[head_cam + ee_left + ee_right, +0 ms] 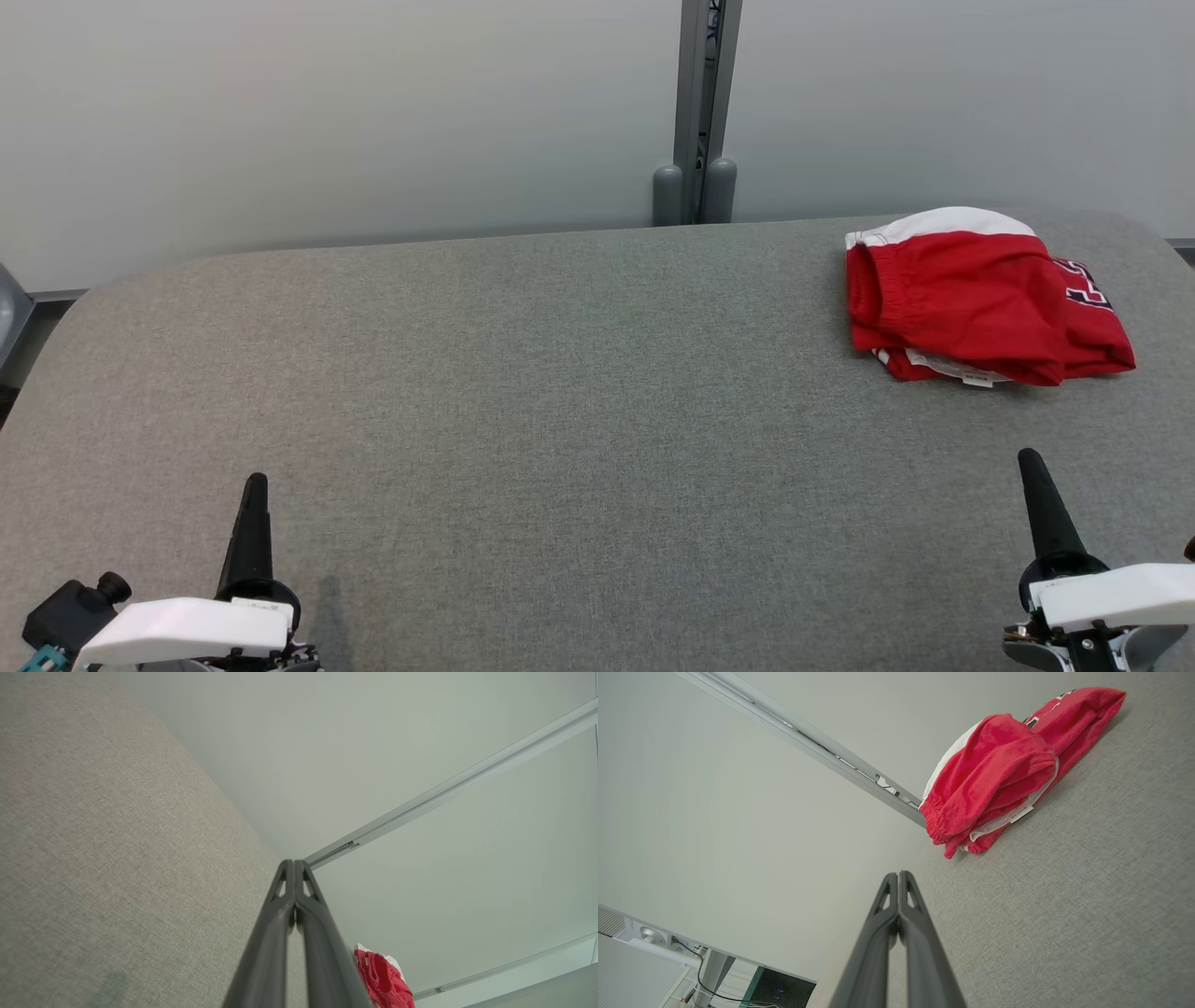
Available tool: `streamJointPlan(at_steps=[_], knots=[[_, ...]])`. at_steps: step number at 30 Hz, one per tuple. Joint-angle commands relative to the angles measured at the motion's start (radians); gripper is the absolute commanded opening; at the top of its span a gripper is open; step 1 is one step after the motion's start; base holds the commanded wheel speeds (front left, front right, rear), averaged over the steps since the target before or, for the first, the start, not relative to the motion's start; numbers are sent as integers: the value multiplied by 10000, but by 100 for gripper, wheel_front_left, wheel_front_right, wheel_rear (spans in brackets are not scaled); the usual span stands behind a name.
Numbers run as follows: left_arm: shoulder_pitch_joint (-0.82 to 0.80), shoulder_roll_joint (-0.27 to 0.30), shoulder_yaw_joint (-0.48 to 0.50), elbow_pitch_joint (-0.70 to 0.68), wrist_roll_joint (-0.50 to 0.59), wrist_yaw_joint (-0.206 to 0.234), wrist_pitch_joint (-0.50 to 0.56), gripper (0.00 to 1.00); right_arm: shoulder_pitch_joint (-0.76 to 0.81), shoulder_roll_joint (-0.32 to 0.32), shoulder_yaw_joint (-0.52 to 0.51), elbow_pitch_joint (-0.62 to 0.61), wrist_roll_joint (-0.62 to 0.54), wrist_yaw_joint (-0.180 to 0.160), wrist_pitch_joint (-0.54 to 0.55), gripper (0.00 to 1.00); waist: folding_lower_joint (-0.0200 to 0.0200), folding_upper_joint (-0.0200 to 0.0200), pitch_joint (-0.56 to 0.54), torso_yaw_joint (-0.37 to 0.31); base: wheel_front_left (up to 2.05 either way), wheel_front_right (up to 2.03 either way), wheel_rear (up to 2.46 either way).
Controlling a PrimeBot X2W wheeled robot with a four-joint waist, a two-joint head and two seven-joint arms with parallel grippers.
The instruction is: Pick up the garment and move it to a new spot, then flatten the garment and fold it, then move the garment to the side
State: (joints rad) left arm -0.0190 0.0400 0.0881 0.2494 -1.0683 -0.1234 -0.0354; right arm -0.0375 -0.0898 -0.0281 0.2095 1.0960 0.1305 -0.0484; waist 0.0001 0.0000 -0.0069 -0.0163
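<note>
Head view: folded red garment (980,299) far right on table (523,392); left gripper (254,485), right gripper (1030,459) pressed together, empty.

Broad grey surface (560,373), garment (971,299) far right

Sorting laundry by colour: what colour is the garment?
The garment is red with white trim; best in the head view.

The right gripper (899,873) has its fingers pressed together, empty, above the grey table (1064,914). The folded red garment (999,770) lies beyond its tips, near the wall rail (803,732).
</note>
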Motion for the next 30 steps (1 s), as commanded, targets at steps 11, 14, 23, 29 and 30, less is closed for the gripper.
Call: streamJointPlan(at_steps=[11, 14, 23, 29, 30], knots=[[-441, 88, 108, -107, -1288, -68, 341, 0, -347, 33, -212, 32, 1266, 3, 390, 0, -1, 0, 17, 29, 0, 0, 0], [-460, 92, 121, -104, -1576, -72, 429, 0, -382, 51, -248, 52, 1534, 4, 464, 0, -1, 0, 22, 36, 0, 0, 0], [-584, 99, 154, -97, -2352, -81, 642, 0, -461, 102, -361, 109, 2284, 4, 692, 0, -1, 0, 35, 57, 0, 0, 0], [-631, 103, 172, -93, -2777, -87, 763, 0, -477, 133, -421, 143, 2688, 4, 803, 0, -1, 0, 42, 69, 0, 0, 0], [-631, 103, 173, -92, -2863, -87, 781, 0, -490, 137, -434, 148, 2767, 4, 828, 0, -1, 0, 44, 71, 0, 0, 0]])
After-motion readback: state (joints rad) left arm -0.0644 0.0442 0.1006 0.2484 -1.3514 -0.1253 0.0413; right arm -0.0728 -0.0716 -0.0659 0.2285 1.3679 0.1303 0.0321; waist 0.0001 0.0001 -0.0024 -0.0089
